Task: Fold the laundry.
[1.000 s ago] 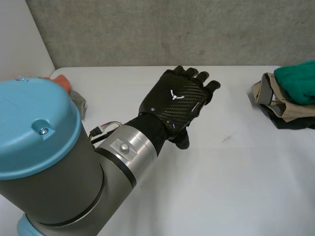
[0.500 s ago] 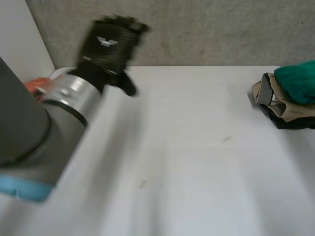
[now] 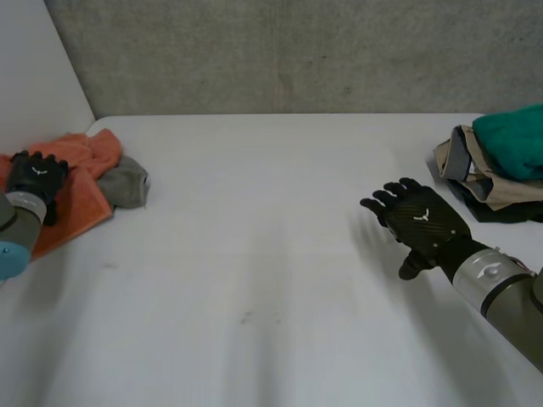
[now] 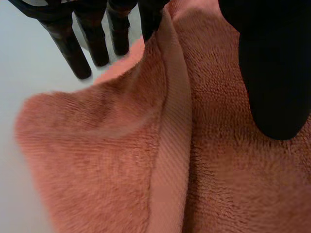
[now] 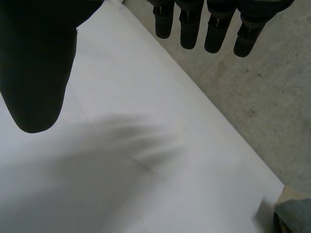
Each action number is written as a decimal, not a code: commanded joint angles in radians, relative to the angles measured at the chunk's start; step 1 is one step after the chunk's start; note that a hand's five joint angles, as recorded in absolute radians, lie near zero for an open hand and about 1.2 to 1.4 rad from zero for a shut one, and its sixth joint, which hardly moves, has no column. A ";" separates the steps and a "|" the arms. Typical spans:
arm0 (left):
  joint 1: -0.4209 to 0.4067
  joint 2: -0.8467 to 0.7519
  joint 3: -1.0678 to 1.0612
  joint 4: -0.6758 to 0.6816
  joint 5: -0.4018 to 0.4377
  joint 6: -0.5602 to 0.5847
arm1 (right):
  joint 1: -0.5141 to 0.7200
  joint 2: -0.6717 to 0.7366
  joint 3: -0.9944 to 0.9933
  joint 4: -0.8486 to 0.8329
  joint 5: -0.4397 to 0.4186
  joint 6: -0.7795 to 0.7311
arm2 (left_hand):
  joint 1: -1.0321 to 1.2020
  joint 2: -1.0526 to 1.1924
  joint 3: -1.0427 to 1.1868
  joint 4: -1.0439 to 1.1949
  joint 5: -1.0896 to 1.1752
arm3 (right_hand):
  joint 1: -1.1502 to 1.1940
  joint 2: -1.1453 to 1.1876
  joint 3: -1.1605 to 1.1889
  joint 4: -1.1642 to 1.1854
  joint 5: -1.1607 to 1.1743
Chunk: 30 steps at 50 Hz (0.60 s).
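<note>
Both sets of fingers hang slack: my left hand [image 3: 34, 180] moves just above the orange towel [image 3: 81, 193], my right hand [image 3: 417, 222] hovers above the table [image 3: 254, 212].

Both hands are black: the left hand [image 3: 36, 176] and the right hand [image 3: 417, 219] each carry a back plate with a woven carbon-fibre sheen and a small white mark in its middle. Seen close, the fingers [image 5: 216, 29] are dark, round, jointed rods and the thumb [image 5: 36, 68] is broad, matt and round-tipped. A silver ring [image 3: 475, 280] with a small round stud joins the right hand to its grey right arm [image 3: 519, 312]; the left arm [image 3: 13, 219] is grey with a light-blue cap [image 3: 4, 259]
</note>
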 commanded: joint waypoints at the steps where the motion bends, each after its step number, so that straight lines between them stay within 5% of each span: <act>1: -0.005 -0.042 0.061 0.007 0.024 -0.056 | -0.005 -0.005 0.016 -0.006 0.001 0.007 | 1.047 1.072 1.069 1.069 1.060 | -0.056 -0.043 -0.040 -0.033 -0.051; 11: -0.117 0.302 -0.100 0.085 0.020 -0.238 | -0.005 -0.008 0.023 -0.009 0.005 0.005 | 1.049 1.073 1.070 1.071 1.061 | -0.056 -0.043 -0.040 -0.033 -0.051; 15: -0.215 0.461 -0.163 0.092 0.021 -0.321 | -0.008 -0.025 0.014 -0.009 0.034 0.008 | 1.049 1.073 1.070 1.071 1.061 | -0.056 -0.043 -0.040 -0.033 -0.051; 19: -0.397 0.605 -0.232 0.060 0.024 -0.402 | -0.014 -0.053 0.010 -0.011 0.083 0.013 | 1.049 1.073 1.070 1.071 1.061 | -0.056 -0.043 -0.040 -0.033 -0.051; 24: -0.588 0.629 -0.264 0.030 0.018 -0.445 | -0.019 -0.076 0.003 -0.009 0.145 0.031 | 1.049 1.073 1.070 1.071 1.061 | -0.056 -0.043 -0.040 -0.033 -0.051; 30: -0.840 0.368 -0.209 0.017 -0.038 -0.451 | -0.035 -0.083 -0.004 -0.008 0.173 0.077 | 1.049 1.073 1.070 1.071 1.061 | -0.056 -0.043 -0.040 -0.033 -0.051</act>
